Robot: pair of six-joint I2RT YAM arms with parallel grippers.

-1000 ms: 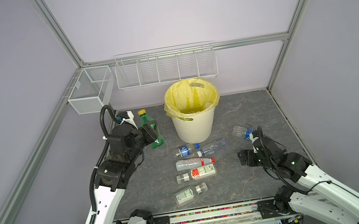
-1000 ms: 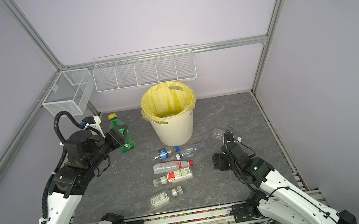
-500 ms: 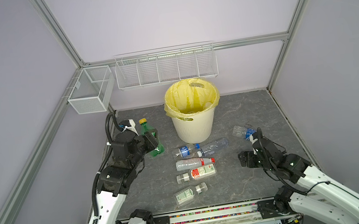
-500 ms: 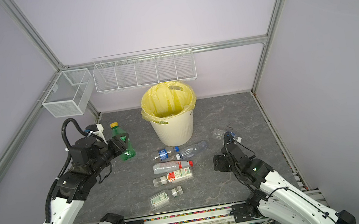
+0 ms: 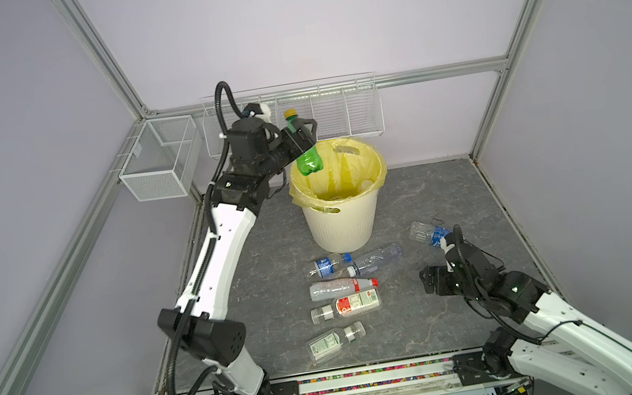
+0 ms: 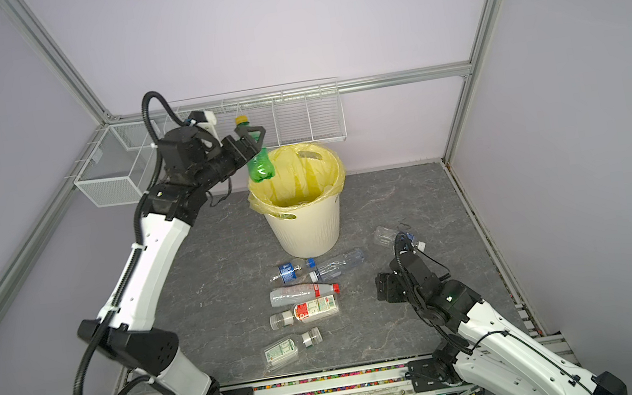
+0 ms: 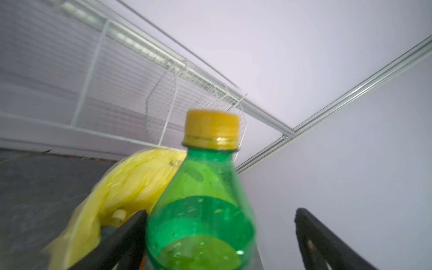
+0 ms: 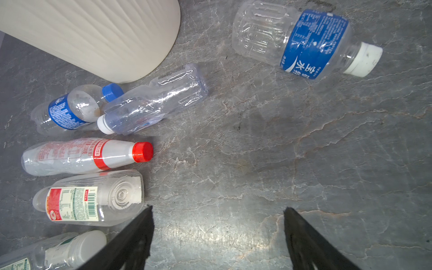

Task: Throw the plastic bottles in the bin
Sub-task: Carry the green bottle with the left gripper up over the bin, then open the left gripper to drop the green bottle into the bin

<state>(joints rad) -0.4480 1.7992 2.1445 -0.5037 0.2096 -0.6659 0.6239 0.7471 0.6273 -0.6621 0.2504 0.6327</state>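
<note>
Green bottle (image 5: 307, 162) hangs upright over the bin (image 5: 341, 224) rim. Left end effector (image 5: 301, 135) spread around it, one jaw clear. Judged light, thin-walled, slick, crushable: grip mid-body, moderately. Right end effector (image 5: 426, 281) spread, empty, above the bench (image 5: 410, 193).

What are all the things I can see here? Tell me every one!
grey marbled table: one, grey, under everything
round cream-white plastic bin: one, cream with a yellow bag liner, back middle of the table
green plastic bottle with yellow cap: one, green, upright in the air by the bin's rim, between the left gripper's jaws
clear plastic bottles: six, blue, red or white caps, lying in front and right of the bin
white wire mesh baskets: two, white, on the walls
left gripper: black, open, high by the bin
right gripper: black, open, empty, low over the table
</note>
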